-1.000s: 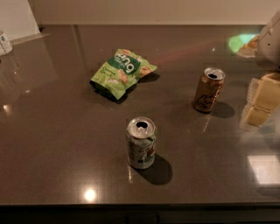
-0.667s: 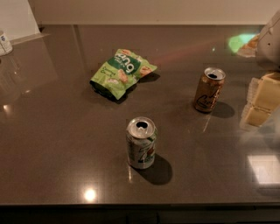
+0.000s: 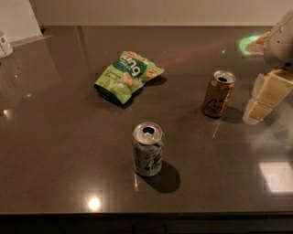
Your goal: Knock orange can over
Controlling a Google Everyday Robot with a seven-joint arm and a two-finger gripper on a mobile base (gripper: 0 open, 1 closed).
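In the single camera view, the orange can [image 3: 219, 93] stood upright on the dark tabletop [image 3: 55, 132], right of centre, its silver top with the open mouth turned up and its long axis vertical. The end effector [image 3: 262, 101] hung well above the tabletop at the right edge of the picture, just beside the can but apart from it, with a strip of bare surface and the can's shadow between them. It was spread fully open. It held nothing that could be seen. The can therefore lay to the left of the end effector as pictured, at about the same depth on the tabletop, and the robot's one arm [image 3: 281, 39] came down from the upper right corner. By my judgement, a sideways push toward the can, meeting it high on its wall, would be needed to tip it. A white-and-green can [image 3: 147, 149] stood upright nearer the front edge, well apart from the orange one, and a green snack bag [image 3: 127, 75] lay flat farther back and left. The tabletop was glossy and threw back ceiling lights and a green patch of light [image 3: 247, 43] near the far right. A pale wall [image 3: 160, 11] ran behind it.
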